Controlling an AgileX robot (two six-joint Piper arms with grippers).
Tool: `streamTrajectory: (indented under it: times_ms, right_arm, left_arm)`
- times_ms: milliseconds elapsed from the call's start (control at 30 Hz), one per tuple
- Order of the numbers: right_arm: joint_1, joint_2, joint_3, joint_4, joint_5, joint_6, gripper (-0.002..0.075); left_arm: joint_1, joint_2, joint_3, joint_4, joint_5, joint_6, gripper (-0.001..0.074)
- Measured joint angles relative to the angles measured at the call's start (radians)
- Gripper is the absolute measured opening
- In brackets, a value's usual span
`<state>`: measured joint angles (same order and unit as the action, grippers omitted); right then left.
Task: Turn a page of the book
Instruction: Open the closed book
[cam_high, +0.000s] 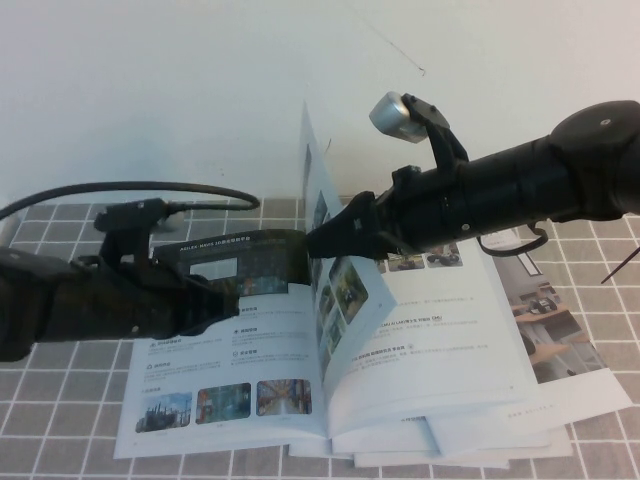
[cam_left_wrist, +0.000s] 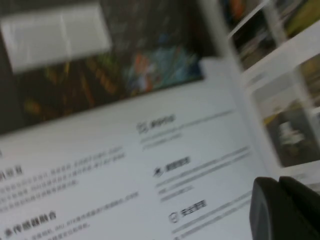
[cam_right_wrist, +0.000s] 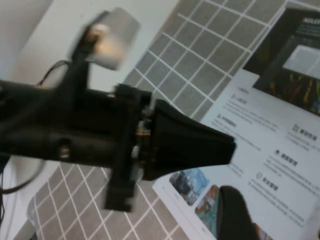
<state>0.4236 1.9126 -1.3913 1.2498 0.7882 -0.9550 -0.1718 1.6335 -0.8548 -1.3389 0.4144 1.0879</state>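
Observation:
The book (cam_high: 230, 400) lies open on the tiled table. Its left side has a dark banner and text lines. One page (cam_high: 345, 285) with small vehicle photos stands nearly upright over the spine. My right gripper (cam_high: 322, 240) reaches in from the right and is open at that page's upper part. One of its fingers (cam_right_wrist: 235, 215) shows over the left side of the book (cam_right_wrist: 280, 145). My left gripper (cam_high: 215, 298) moves quickly over the left side just under the banner, shut and empty. Its tips (cam_left_wrist: 282, 210) are above the text lines (cam_left_wrist: 100, 165). It also shows in the right wrist view (cam_right_wrist: 220, 147).
Booklets with room photos (cam_high: 560, 320) stick out from under the book at the right. Loose sheets (cam_high: 480, 440) stick out at the front. The grey tiled cover (cam_high: 60, 420) runs to a white wall (cam_high: 200, 80). A black cable (cam_high: 130, 187) arcs behind my left arm.

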Motion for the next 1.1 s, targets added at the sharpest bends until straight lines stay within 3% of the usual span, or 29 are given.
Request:
streamTrajectory:
  times_ms: [167,367,567,767,967,1100]
  right_arm:
    - [0.002,0.0,0.0,0.032,-0.002,-0.015,0.0344]
    - [0.002,0.0,0.0,0.084,0.006,-0.044,0.0343]
    - [0.002,0.0,0.0,0.109,0.006,-0.058,0.0343]
    - [0.002,0.0,0.0,0.11,0.008,-0.061,0.0343]
    - [0.002,0.0,0.0,0.11,0.008,-0.064,0.0342]
    - [0.002,0.0,0.0,0.11,0.008,-0.069,0.0343]
  left_arm:
    - [0.0,-0.174,0.0,0.178,0.032,-0.139,-0.0004]
    - [-0.031,-0.364,0.0,0.385,0.194,-0.307,-0.0004]
    - [-0.196,-0.504,0.002,0.557,0.255,-0.473,-0.0004]
    - [-0.377,-0.54,0.002,0.602,0.261,-0.569,-0.0004]
    - [-0.6,-0.473,0.002,0.605,0.078,-0.585,-0.0004]
    - [-0.694,-0.366,0.002,0.6,-0.105,-0.589,-0.0004]
